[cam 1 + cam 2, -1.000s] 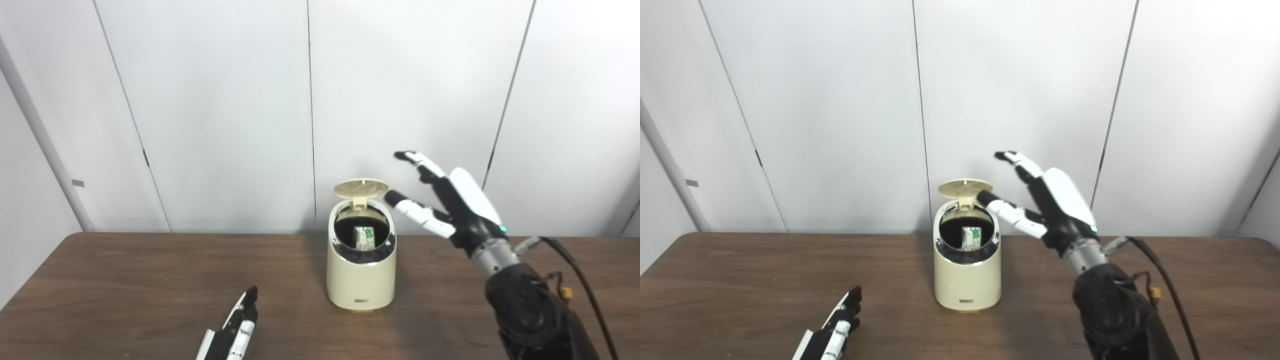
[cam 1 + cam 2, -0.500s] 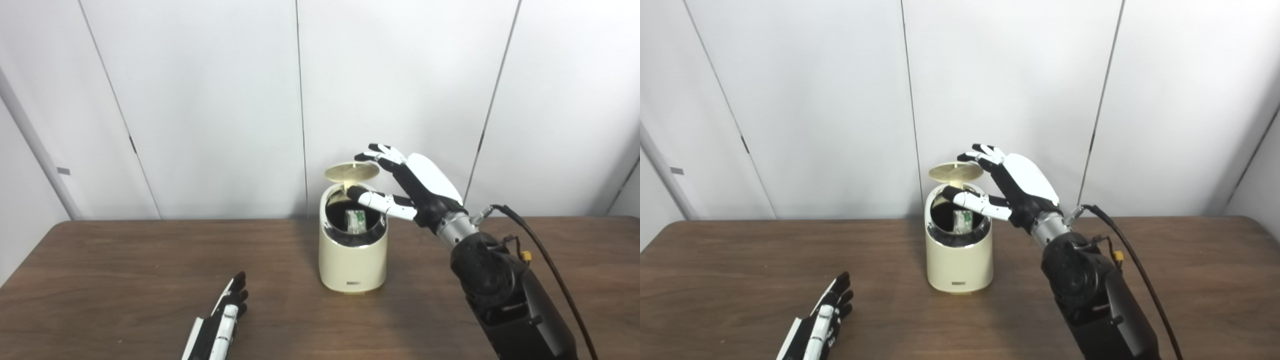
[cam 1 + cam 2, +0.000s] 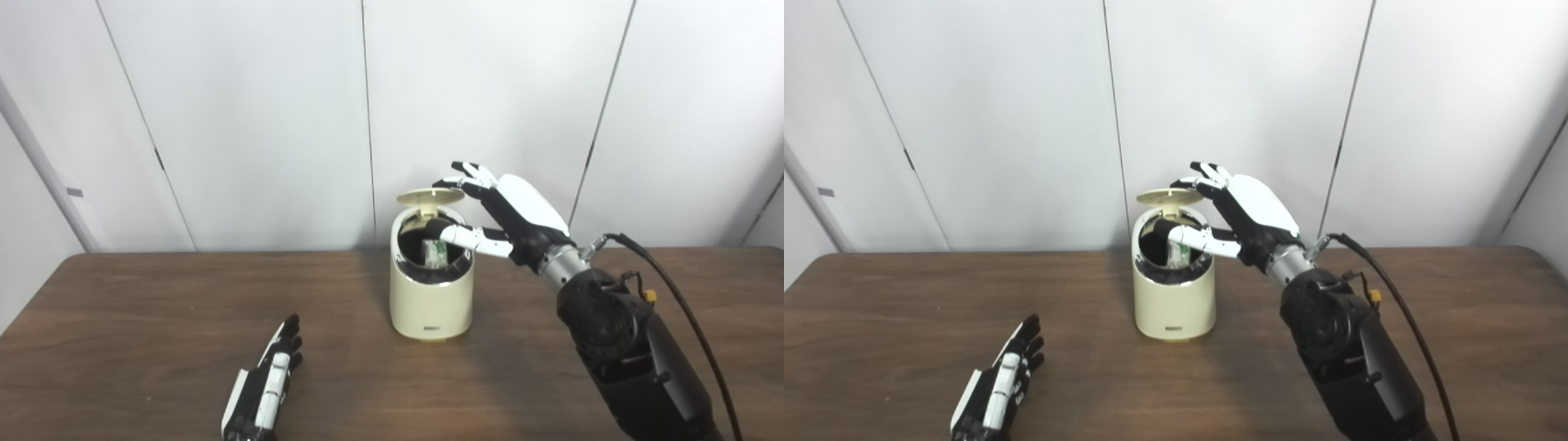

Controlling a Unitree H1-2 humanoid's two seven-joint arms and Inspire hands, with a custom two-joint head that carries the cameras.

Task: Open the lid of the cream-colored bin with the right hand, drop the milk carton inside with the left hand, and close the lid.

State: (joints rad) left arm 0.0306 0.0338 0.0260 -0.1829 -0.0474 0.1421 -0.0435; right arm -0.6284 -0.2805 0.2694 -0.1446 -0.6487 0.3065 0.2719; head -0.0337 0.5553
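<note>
The cream-colored bin (image 3: 432, 289) stands upright at the table's (image 3: 122, 343) centre, lid (image 3: 430, 196) raised at its 12 o'clock rim; the milk carton (image 3: 435, 253) sits inside the opening. The right hand (image 3: 508, 211) reaches in from 3 o'clock, fingers (image 3: 456, 181) spread and released, their tips at the lid's right edge, thumb extended across the bin's mouth. The left hand (image 3: 995, 386) is held edge-on above the table at 7 o'clock, well apart, fingers extended, holding nothing. White wall panels (image 3: 245, 110) stand behind.
</note>
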